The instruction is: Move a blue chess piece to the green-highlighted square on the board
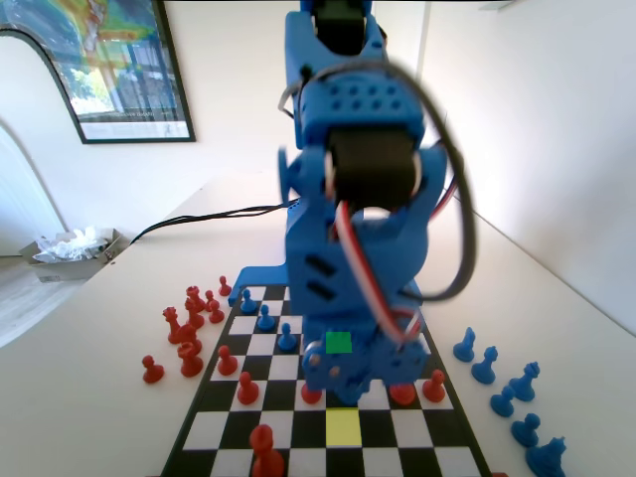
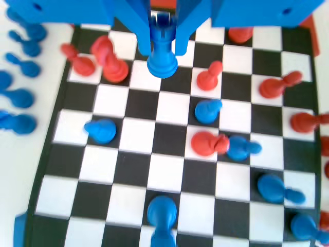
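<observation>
Midway, by the look of it: the piece is in the gripper and off the board, not yet on its square.

Seen from the wrist view, the blue two-finger gripper (image 2: pixel 162 38) is clamped on the small blue plastic chess piece with a notched, crown-like head (image 2: pixel 162 51), one jaw on each side of its head, with its round base hanging free above the flat black-and-white chequered board (image 2: pixel 128 170). In the fixed view the blue arm hangs low over the middle of the board, and the single bright green-highlighted square (image 1: pixel 340 343) is hidden behind its lower body, the green mark showing over it, with a yellow square (image 1: pixel 343 427) nearer the camera. What remains, as I judge it, is to carry the piece over the green square, lower it upright and let go. Red pawns (image 2: pixel 208 76) and blue pawns (image 2: pixel 207 110) stand near, so the descent has little room to spare.
</observation>
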You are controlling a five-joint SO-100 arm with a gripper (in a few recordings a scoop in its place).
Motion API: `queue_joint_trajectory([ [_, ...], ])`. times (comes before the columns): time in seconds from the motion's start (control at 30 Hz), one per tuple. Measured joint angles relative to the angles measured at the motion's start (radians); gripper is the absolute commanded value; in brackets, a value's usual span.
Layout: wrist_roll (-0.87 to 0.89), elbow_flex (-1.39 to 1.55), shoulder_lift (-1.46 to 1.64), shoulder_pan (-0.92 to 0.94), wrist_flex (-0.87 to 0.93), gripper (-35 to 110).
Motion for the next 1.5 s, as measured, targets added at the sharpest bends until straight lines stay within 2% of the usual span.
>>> queue_joint_trajectory([
  [0.23,-0.032,0.242,0.176,-0.006,-0.075,1],
  [0.6,-0.089,0.495,0.281,0.029,-0.241,1],
  [1.5,-0.089,0.595,0.287,0.063,-0.446,1],
])
